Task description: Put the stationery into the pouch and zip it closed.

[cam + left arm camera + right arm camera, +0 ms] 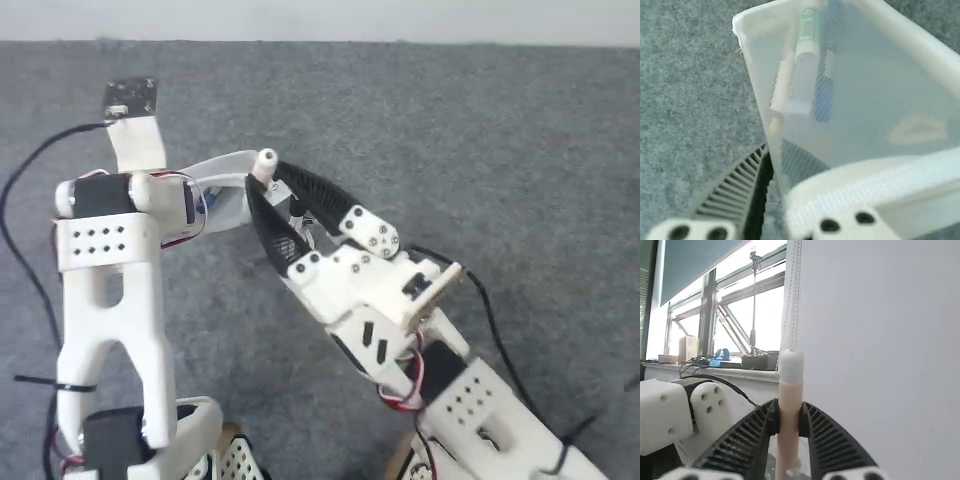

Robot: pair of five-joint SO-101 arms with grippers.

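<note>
A translucent white pouch (865,100) is lifted off the grey mat, and my left gripper (785,200) is shut on its zipper edge. Through its wall I see a green-and-white pen (807,30), a blue item (824,95) and a beige stick (782,85). In the high view the pouch (225,185) shows between the two arms. My right gripper (265,182) is shut on a beige pen with a white cap (265,162), right beside the pouch. In the right wrist view the pen (789,390) stands upright between the black fingers (752,440).
The grey mat (480,130) is bare to the right and at the back. A black cable (20,200) curves along the left side. A small dark circuit board tops the left arm's white wrist.
</note>
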